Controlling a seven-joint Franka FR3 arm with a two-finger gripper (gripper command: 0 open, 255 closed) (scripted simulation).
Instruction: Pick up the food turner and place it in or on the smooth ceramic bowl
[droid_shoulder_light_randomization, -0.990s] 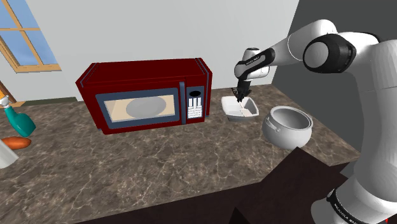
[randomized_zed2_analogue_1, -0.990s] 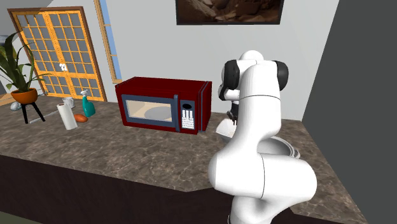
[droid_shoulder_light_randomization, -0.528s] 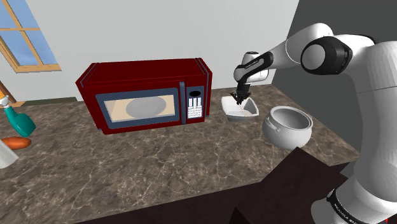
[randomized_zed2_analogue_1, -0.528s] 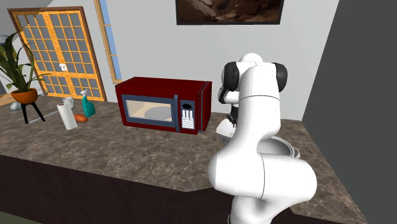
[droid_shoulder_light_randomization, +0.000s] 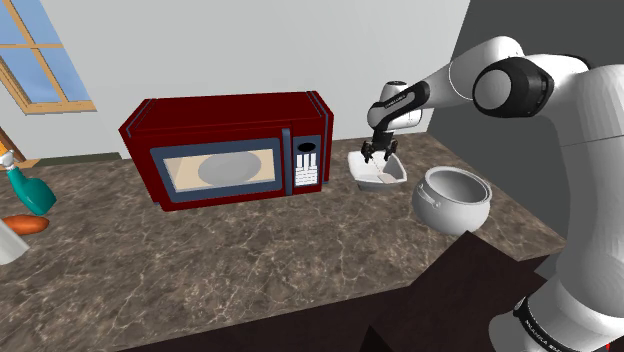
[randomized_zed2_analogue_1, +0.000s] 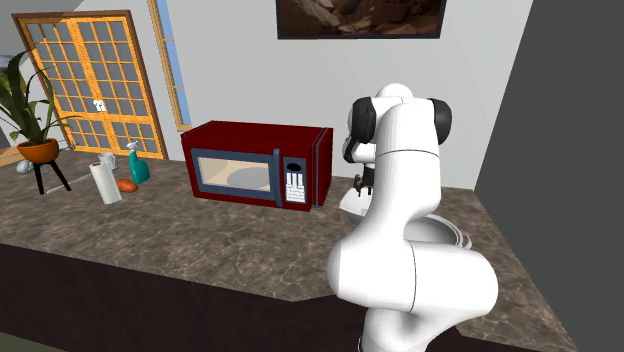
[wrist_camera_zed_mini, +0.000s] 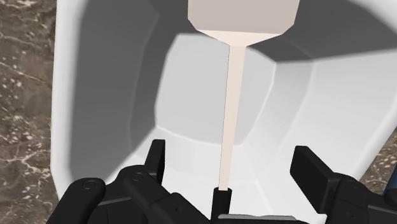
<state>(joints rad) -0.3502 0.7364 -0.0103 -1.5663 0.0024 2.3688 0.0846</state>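
We see our hand (wrist_camera_zed_mini: 231, 158) spread wide over the bowl (wrist_camera_zed_mini: 331, 95); the turner (wrist_camera_zed_mini: 230, 89) lies inside, ungripped.

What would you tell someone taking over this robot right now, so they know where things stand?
Hand: open, poised over the white bowl.
Food turner: lying inside the bowl, its handle between the fingers but not touched by them, its blade at the far end.
Bowl: on the counter beside the red microwave, near the white pot.
Done: food turner is in the bowl and released.
Left: probably just lifting the hand clear.
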